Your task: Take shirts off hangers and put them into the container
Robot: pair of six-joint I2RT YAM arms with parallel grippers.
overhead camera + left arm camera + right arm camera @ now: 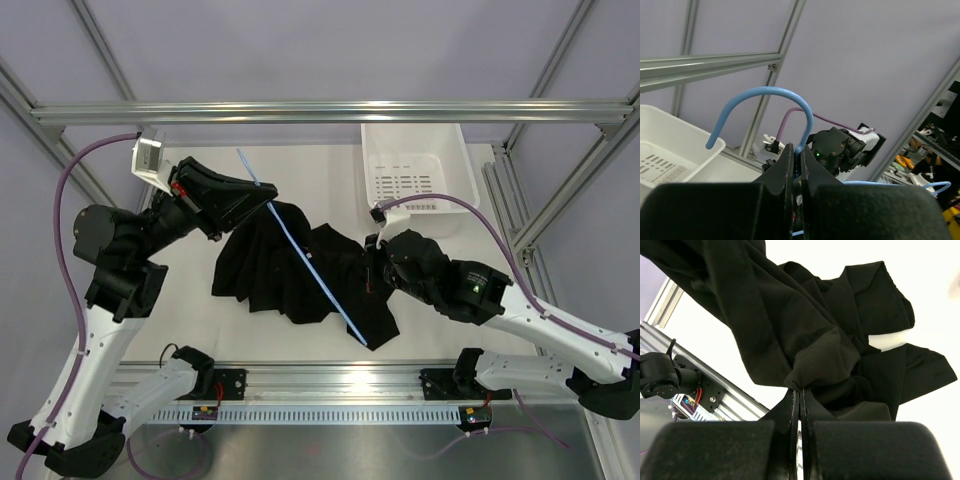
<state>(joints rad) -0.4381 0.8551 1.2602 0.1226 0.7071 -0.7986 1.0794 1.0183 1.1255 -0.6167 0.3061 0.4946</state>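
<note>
Left gripper (pixel 266 190) is clamped tight on the light-blue hanger (pixel 310 262), just below its hook. In the left wrist view the hook (pixel 771 93) curves up and over from between the closed fingers (pixel 788 165).

The hanger runs as a diagonal line from back left to front right across the black shirt (pixel 285 275).

The shirt is bunched and creased over the middle of the white table (pixel 190 310), already off the hanger.

Right gripper (pixel 372 266) is also closed, pinching a fold of the shirt (pixel 810 335) at its right side. The cloth puckers to a point right at the fingertips (pixel 794 402).

The white slotted basket (pixel 440 150) sits at the far right of the table. The shirt lies outside it, apart from its near rim.
</note>
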